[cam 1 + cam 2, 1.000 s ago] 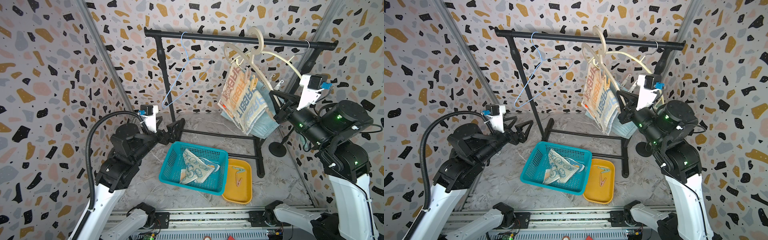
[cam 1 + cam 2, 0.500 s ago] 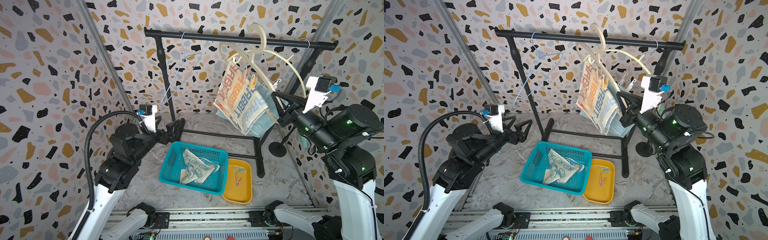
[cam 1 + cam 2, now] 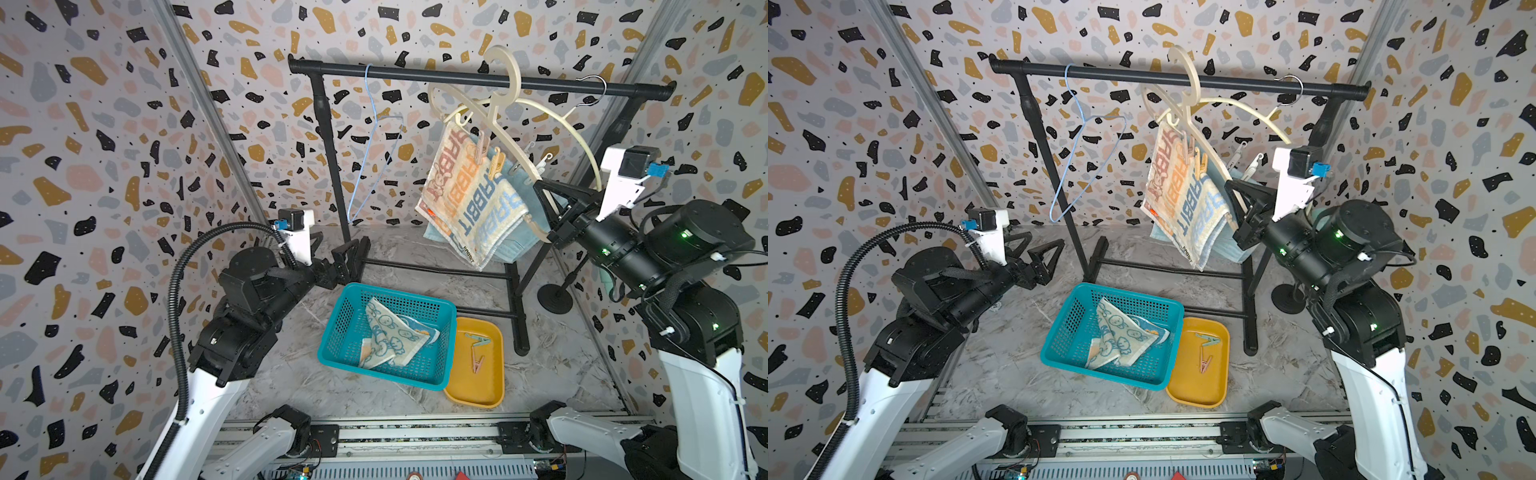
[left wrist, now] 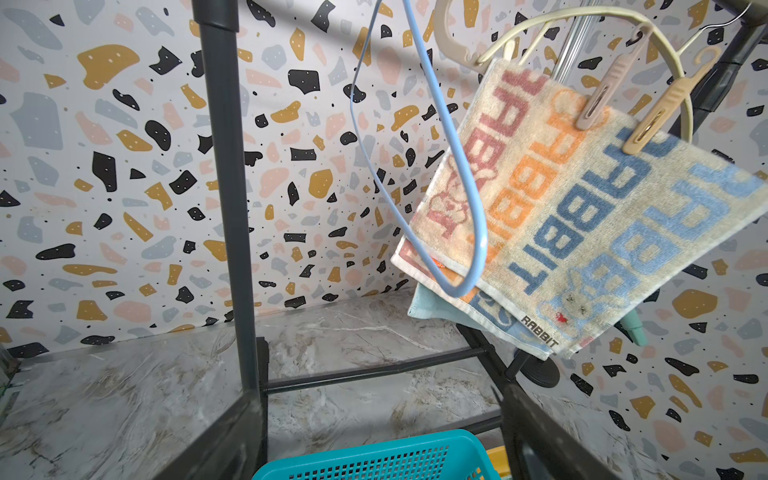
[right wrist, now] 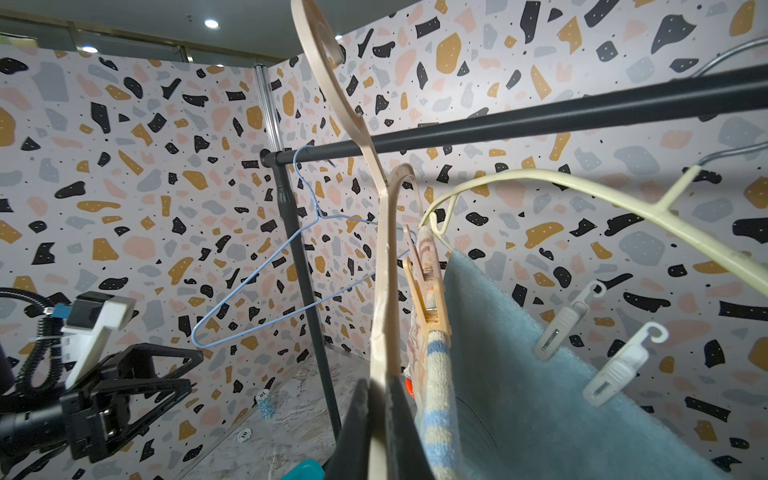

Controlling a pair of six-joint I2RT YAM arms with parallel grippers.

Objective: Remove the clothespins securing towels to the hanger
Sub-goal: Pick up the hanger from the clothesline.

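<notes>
Left claw (image 3: pixel 353 253) gaping empty beside the rack (image 3: pixel 328 166); one towel (image 3: pixel 390 332) in the basket (image 3: pixel 386 372) and two clothespins (image 3: pixel 478 364) in the tray (image 3: pixel 473 395), finished; striped towel (image 3: pixel 469 203) and blue towel (image 5: pixel 519 374) hanging, four clothespins (image 3: pixel 482 145) apparently left to remove; right claw (image 3: pixel 546 212) clamped shut on the striped towel's hanger (image 5: pixel 380 291).

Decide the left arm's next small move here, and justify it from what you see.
Probably reach the open left gripper toward the pink clothespin on the RABBIT towel. The right gripper is shut on the beige hanger, holding it tilted, and that clothespin and an orange clothespin pin the towel there.
</notes>
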